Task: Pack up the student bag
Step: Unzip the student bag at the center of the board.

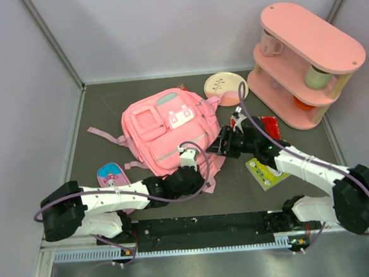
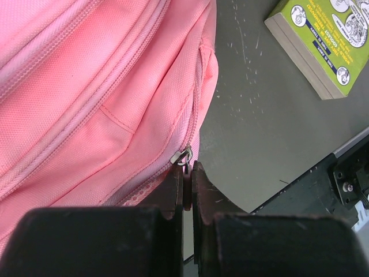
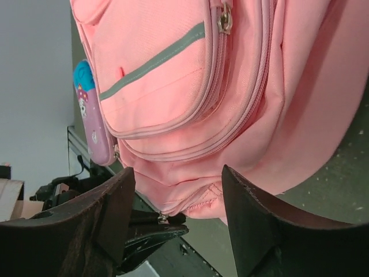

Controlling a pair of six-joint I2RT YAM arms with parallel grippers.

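Left gripper (image 2: 185,173), jaws clenched on the zipper pull (image 2: 183,157), should draw steadily along the student bag (image 2: 86,86) seam; right gripper (image 3: 176,173), jaws released, could pin fabric.

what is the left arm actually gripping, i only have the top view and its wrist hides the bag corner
Observer: The left wrist view shows the left jaws shut on the metal zipper pull at the lower corner of the pink backpack.
Operator: ok and the right arm, has it got any fabric
Observer: No. In the right wrist view the right jaws stand wide open and grip nothing; the backpack shows beyond them.
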